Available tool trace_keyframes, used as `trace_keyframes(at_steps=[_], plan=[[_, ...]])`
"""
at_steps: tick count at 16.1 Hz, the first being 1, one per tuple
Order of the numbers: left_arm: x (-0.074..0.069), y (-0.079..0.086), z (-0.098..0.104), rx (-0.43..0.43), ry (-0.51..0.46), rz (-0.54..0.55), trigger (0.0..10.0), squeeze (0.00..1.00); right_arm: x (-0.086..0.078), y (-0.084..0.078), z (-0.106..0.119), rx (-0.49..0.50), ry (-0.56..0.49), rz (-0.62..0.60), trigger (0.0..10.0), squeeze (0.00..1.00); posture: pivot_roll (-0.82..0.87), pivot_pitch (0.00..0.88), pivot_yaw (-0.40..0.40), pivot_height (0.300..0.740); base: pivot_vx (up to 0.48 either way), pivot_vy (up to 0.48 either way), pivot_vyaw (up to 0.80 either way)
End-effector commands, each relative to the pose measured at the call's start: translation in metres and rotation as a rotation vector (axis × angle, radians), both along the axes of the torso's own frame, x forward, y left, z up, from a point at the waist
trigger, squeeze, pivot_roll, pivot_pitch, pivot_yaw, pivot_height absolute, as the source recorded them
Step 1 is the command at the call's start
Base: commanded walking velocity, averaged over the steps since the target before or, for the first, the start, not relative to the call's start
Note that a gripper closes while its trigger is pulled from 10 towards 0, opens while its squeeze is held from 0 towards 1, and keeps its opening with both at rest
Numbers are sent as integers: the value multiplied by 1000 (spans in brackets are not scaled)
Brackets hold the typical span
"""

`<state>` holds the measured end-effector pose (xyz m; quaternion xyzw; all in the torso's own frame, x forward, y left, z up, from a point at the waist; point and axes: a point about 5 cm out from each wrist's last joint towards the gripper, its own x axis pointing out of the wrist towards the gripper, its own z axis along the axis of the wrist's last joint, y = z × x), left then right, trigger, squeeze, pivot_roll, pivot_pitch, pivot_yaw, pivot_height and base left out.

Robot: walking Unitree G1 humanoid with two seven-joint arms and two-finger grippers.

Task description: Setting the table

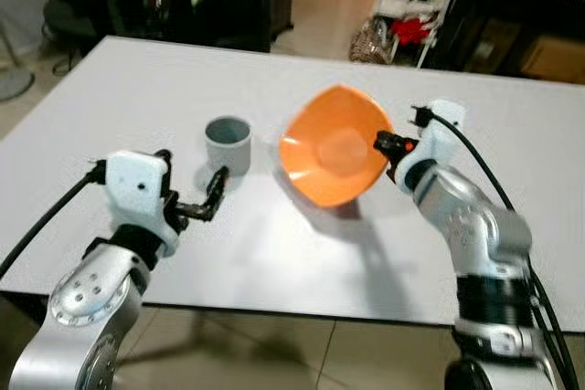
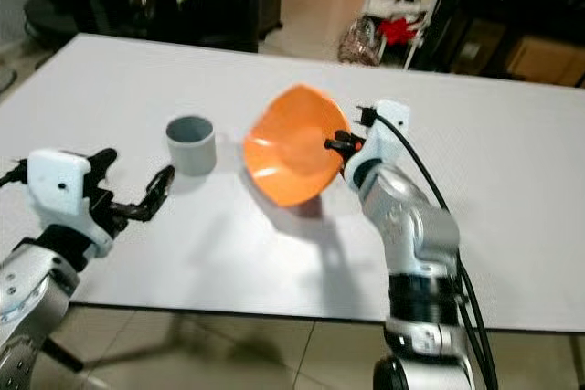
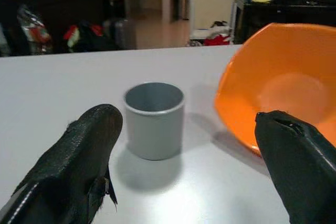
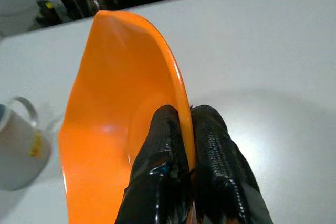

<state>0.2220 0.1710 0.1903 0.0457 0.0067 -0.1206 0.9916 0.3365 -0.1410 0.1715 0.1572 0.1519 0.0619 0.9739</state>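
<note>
The right gripper (image 1: 391,145) pinches the orange bowl (image 1: 331,154) by its rim, tilted above the white table (image 1: 274,253). It should level it before lowering beside the grey mug (image 1: 228,144). The left gripper (image 1: 203,198) waits open.

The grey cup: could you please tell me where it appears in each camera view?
Left eye view: grey cup left of centre, beside the orange bowl.
Right eye view: grey cup further left, again beside the bowl.
Left wrist view: centred, beyond the open left end effector.
Right wrist view: at the picture's left edge, handle showing.
Shared landmark: the orange bowl, pinched by the right end effector.
</note>
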Motion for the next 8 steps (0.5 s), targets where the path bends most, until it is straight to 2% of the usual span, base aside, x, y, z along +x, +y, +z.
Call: trace_keyframes(at_steps=[1,3,5,6,8], plan=[[0,-4,-3,5,18,-29,10000,0,5,-6,6,8,7,-27,10000,0,65,0,-56,740,0,0,0],[1,-11,-3,4,22,-94,10000,0,23,-10,2,140,121,-44,10000,0,66,0,-61,740,0,0,0],[-1,-14,-3,-2,33,-141,10000,0,38,-11,1,172,142,-46,10000,0,67,0,-62,740,0,0,0],[-3,-15,-4,0,41,-157,10000,0,45,-10,2,242,127,-63,10000,0,74,0,-61,740,0,0,0],[-5,-15,-5,3,47,-165,10000,0,50,-7,1,312,134,-58,10000,0,78,0,-62,740,0,0,0]])
